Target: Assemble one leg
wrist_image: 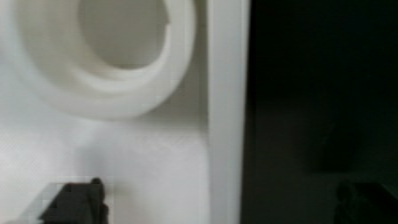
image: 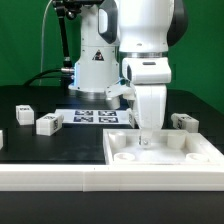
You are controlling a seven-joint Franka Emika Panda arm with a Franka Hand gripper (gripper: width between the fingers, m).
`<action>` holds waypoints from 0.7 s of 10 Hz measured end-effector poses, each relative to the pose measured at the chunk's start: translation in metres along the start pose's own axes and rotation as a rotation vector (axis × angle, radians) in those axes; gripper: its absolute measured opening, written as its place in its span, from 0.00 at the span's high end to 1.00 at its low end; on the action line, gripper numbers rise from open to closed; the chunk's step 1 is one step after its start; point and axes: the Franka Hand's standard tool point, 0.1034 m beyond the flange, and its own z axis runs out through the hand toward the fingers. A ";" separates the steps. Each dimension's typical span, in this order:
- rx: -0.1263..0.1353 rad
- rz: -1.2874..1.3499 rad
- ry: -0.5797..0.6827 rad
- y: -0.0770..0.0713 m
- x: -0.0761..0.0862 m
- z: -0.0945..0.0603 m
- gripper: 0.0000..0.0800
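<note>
Your gripper (image: 147, 138) is at 4 o'clock in the exterior view, pointing straight down, low over the panel (image: 190, 152). You can't tell from here if it touches.

Wrist view: jaws wide apart, holding nothing. One fingertip (wrist_image: 75, 200) is over the panel, the other fingertip (wrist_image: 365, 197) is over the dark table (wrist_image: 320, 100), so the gripper straddles the panel's edge. A round socket (wrist_image: 116, 45) sits just beside that edge.

Leg (image: 183, 121) lies on the table at 3 o'clock in the exterior view, just behind the panel's far corner, apart from the gripper. Second leg (image: 48, 123) and third leg (image: 24, 113) lie at 9 o'clock, near each other, well apart from the gripper.

Marker board (image: 95, 116) lies flat near centre, by the arm's base, between the 9 o'clock legs and the gripper.
</note>
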 end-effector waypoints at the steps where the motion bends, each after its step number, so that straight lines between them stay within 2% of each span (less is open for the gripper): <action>1: -0.015 0.024 -0.005 0.001 0.003 -0.013 0.19; 4: -0.048 0.125 -0.010 -0.004 0.015 -0.040 0.19; 7: -0.042 0.242 -0.007 -0.005 0.013 -0.037 0.19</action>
